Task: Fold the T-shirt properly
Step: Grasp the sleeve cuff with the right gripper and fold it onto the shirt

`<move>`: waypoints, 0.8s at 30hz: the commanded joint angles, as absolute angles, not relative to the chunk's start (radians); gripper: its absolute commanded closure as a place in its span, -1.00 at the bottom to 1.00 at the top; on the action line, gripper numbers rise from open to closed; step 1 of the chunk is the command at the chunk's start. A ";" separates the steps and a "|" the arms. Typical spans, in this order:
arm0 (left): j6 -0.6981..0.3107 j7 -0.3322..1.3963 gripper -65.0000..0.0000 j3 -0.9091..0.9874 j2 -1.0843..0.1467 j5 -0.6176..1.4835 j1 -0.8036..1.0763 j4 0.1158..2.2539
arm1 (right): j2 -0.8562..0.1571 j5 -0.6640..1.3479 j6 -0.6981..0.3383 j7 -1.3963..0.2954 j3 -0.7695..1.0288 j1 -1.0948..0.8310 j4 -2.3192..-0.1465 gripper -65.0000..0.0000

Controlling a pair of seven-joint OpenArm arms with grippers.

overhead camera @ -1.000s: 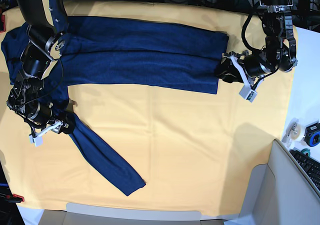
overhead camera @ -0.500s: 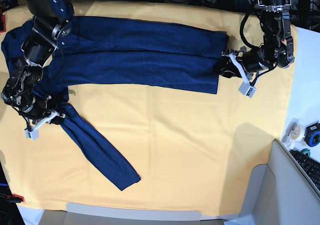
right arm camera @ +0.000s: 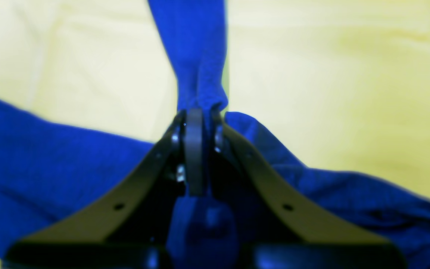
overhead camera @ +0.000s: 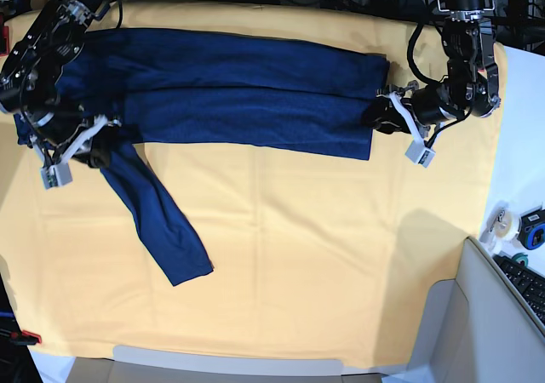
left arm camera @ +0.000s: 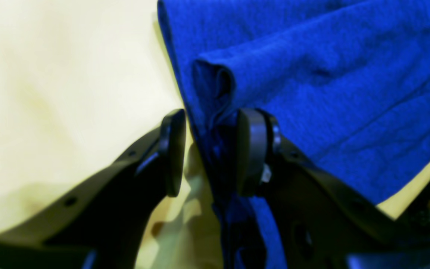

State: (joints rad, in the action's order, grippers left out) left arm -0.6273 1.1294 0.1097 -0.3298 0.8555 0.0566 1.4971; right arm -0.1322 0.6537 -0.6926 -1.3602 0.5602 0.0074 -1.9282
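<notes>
I see the blue shirt (overhead camera: 238, 94) across the top of the yellow cloth (overhead camera: 298, 247), my right gripper (right arm camera: 199, 123) pinched tight on its sleeve at left, my left gripper (left arm camera: 209, 149) parted around its hem at right

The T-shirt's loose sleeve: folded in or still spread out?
Spread out: the sleeve trails diagonally across the yellow cloth, while the right gripper pinches it near the shoulder.

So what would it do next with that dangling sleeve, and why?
Probably straighten the sleeve out from the shirt's folded body and let go. The right gripper has its jaws shut on the sleeve near the shoulder, and the sleeve trails loose over the yellow cloth, the one part not yet folded in.
</notes>
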 commanded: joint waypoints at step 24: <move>-0.631 1.121 0.34 0.116 -0.341 0.871 0.047 1.512 | -0.229 0.728 -0.698 -1.343 0.252 -0.231 -2.023 0.98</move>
State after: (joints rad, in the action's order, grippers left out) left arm -0.6281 1.1290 0.1097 -0.3302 0.8562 0.0586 1.4967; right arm -0.2218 0.7074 -0.6952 -1.3579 0.2531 -0.2405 -2.0083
